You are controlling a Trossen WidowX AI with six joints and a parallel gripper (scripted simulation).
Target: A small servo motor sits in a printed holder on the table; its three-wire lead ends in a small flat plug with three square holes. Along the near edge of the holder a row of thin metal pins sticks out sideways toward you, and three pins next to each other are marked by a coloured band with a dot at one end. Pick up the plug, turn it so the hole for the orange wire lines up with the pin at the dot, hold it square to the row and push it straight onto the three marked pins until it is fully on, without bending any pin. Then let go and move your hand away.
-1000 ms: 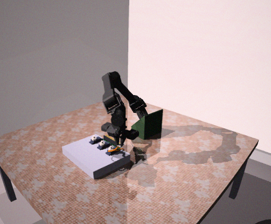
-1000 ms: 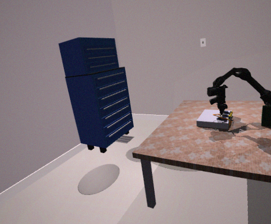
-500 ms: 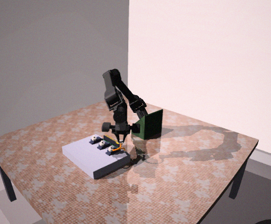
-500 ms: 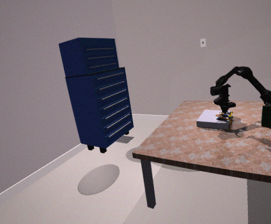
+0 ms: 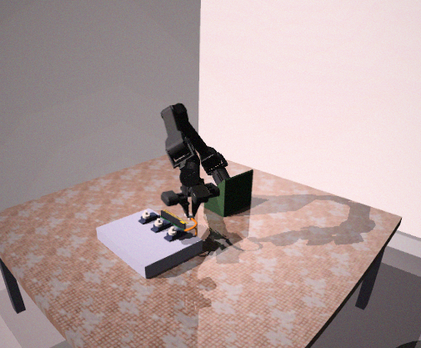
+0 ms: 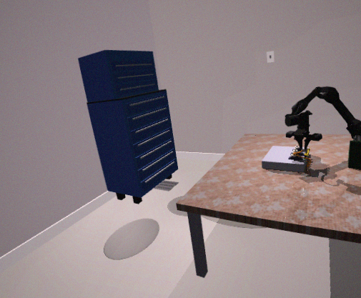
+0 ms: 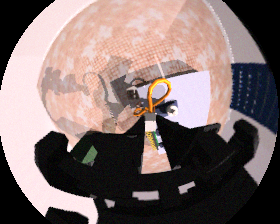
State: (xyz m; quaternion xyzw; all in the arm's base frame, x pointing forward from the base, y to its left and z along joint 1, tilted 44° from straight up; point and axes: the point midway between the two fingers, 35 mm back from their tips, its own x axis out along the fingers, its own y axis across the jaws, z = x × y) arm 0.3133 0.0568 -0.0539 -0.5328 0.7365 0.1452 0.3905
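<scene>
At the holder's edge (image 5: 124, 247) (image 6: 283, 164) (image 7: 195, 100), the end effector (image 5: 189, 217) (image 6: 304, 150) (image 7: 150, 117) is clamped on the plug (image 7: 150, 118), small and pale in the wrist view. The orange lead (image 5: 194, 225) (image 7: 168, 86) loops beside it. Dark fingers obscure the pins; hole alignment and seating are indiscernible.

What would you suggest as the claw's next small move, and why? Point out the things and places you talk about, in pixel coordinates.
I would probably keep the black claw (image 5: 190, 218) (image 7: 150, 117) shut and ease the small pale plug (image 7: 150, 123) into line with the yellow pin row (image 7: 151, 140) before pushing. The wrist view shows the plug between the fingertips, its orange lead (image 5: 194, 224) (image 7: 167, 85) looping away, with the pins beyond it; I cannot tell whether its holes line up.
</scene>
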